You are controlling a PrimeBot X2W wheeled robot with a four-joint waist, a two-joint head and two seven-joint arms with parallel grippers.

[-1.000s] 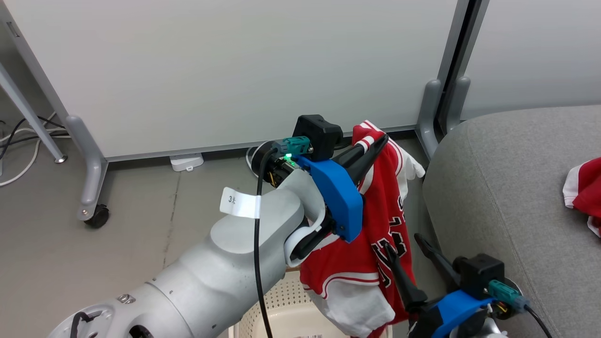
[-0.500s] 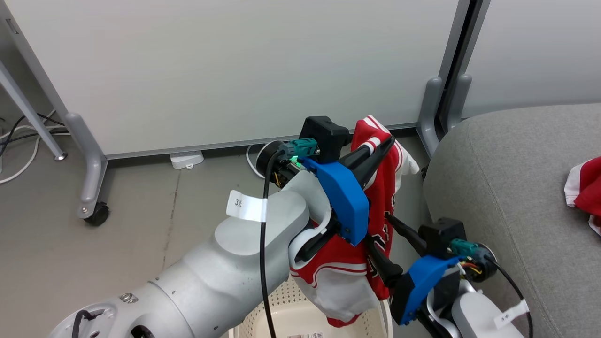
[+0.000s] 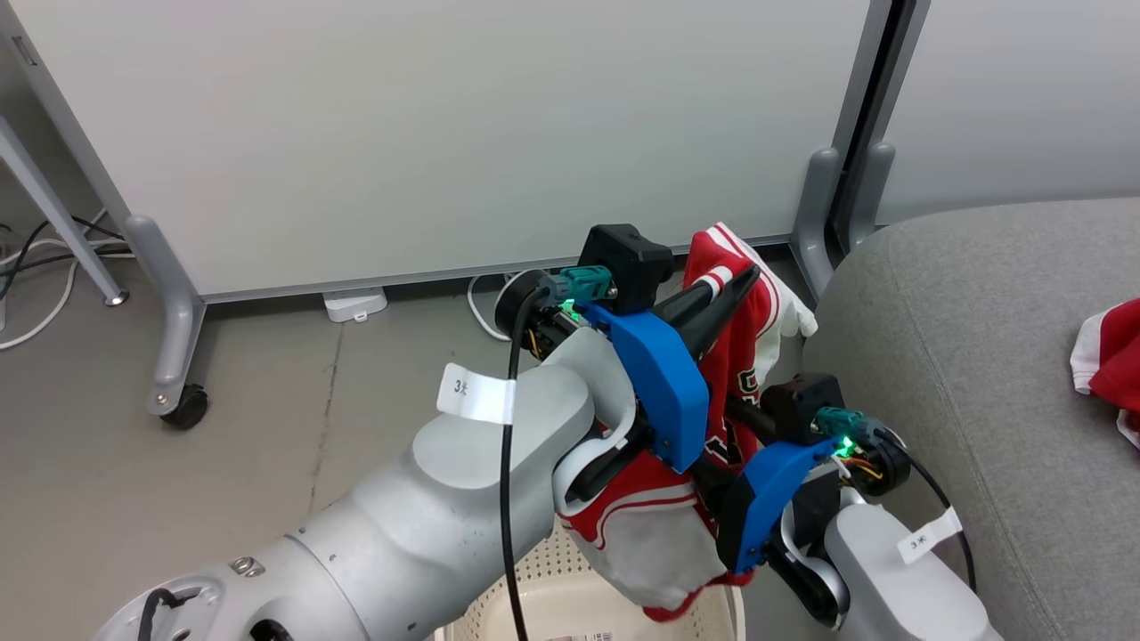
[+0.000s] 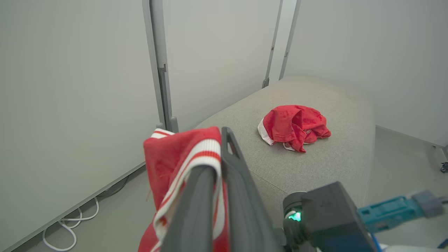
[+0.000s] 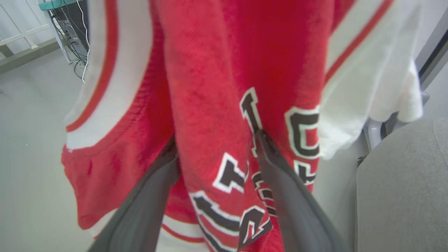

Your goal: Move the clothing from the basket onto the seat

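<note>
Garment (image 4: 294,126) on seat (image 4: 343,157): whole from left wrist, cropped from head.

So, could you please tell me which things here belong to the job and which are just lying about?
Job:
- jersey, pinched in the left hand
- right hand, open astride a fold of it
- red garment, lying on the seat
- basket

Lying about:
- floor cables
- white box
- caster
- partition
</note>
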